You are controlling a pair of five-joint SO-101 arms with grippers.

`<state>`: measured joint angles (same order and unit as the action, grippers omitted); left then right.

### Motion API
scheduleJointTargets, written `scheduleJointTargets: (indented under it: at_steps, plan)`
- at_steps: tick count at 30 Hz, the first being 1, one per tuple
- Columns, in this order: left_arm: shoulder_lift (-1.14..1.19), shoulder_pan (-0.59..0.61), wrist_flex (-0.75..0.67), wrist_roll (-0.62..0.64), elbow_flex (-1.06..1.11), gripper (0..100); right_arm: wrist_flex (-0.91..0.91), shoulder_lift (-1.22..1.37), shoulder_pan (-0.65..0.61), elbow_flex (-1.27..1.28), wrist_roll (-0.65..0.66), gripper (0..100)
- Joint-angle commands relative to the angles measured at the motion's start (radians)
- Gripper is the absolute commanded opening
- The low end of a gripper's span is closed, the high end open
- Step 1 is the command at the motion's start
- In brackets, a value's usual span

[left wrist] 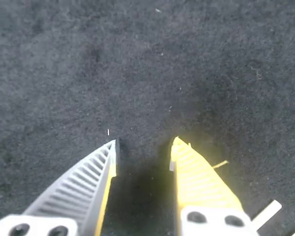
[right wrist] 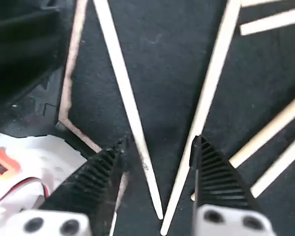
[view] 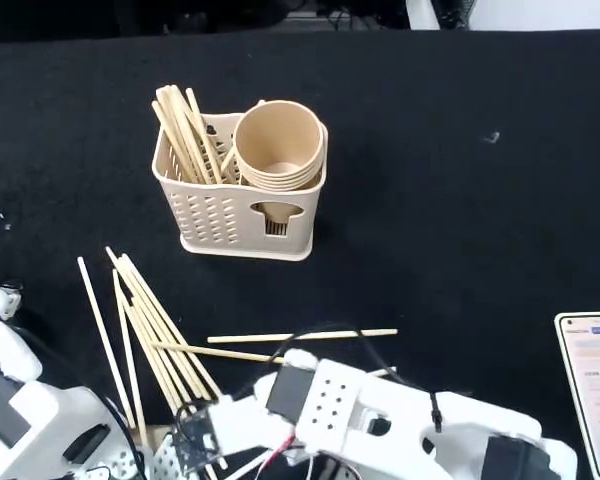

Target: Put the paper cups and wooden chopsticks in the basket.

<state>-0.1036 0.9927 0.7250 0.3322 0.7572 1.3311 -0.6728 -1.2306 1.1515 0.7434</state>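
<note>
Risk imo: right gripper [right wrist: 160,142] straddles two loose chopsticks [right wrist: 123,93] lying in V, ends nearly meeting between jaws. Close here and it probably pinches both right at ends, so one pivots out or skitters over black cloth [view: 460,200]. Jaws wide apart, nothing held, one stick just beside black jaw. Left gripper [left wrist: 143,142] spread too, empty, over bare cloth. Paper cups [view: 280,145] sit stacked in basket [view: 220,215] beside bundle of sticks [view: 185,125]. Leftover pile [view: 155,320] lies on cloth, well apart from basket.

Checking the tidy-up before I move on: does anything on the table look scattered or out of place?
Yes: loose chopsticks lie fanned on the table in front of the basket, with two more crosswise beside them. The other chopsticks already stand in the basket beside the stacked paper cups.
</note>
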Motion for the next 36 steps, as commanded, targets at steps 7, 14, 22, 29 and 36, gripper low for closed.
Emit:
scheduleJointTargets:
  at_steps: [7, 14, 22, 29, 36]
  plan:
    - [-0.029, 0.019, -0.011, 0.009, -0.05, 18, -0.126, -0.028, -0.049, 0.084, 0.011, 20.3]
    - [-0.029, 0.019, -0.011, 0.009, -0.05, 18, -0.164, -0.025, -0.048, 0.108, 0.012, 20.1]
    - [-0.029, 0.019, -0.011, 0.009, -0.048, 18, -0.244, 0.196, -0.048, 0.102, 0.015, 20.1]
    - [-0.029, 0.019, -0.011, 0.009, -0.048, 18, -0.184, 0.351, -0.046, -0.012, 0.009, 7.7]
    - [-0.029, 0.019, -0.011, 0.009, -0.048, 18, -0.173, 0.351, -0.044, -0.024, 0.008, 1.1]
